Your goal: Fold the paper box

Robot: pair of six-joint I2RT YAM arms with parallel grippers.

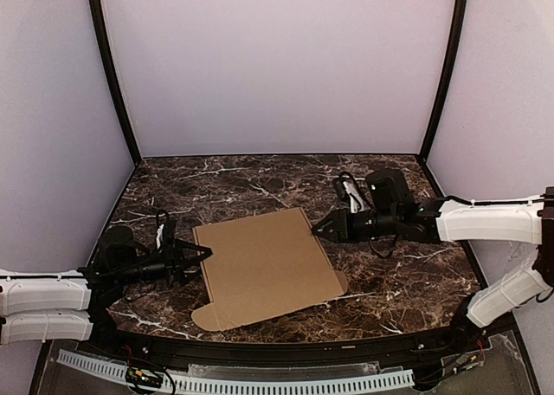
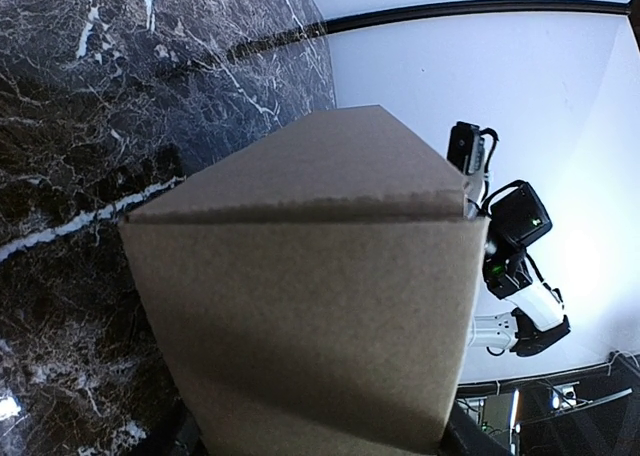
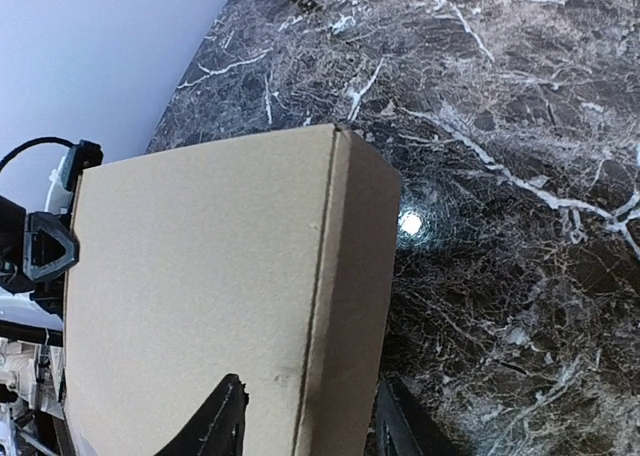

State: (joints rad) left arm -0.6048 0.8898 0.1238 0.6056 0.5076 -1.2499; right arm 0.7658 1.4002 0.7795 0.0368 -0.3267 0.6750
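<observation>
The dark, white-veined marble tabletop [image 1: 260, 180] is under the paper box [image 1: 264, 265], which the left gripper is holding up at a tilt over the table's middle, nearer the near edge than the far edge.

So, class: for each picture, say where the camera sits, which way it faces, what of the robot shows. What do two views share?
Top external: above and behind the bases, looking down at the table; left arm, right arm, left gripper and right gripper flanking the paper box.
Left wrist: low at the box, facing the right arm; own fingers barely show.
Right wrist: over the box's edge, facing the left arm; own fingers show.
Shared: both wrist views show the box.
</observation>
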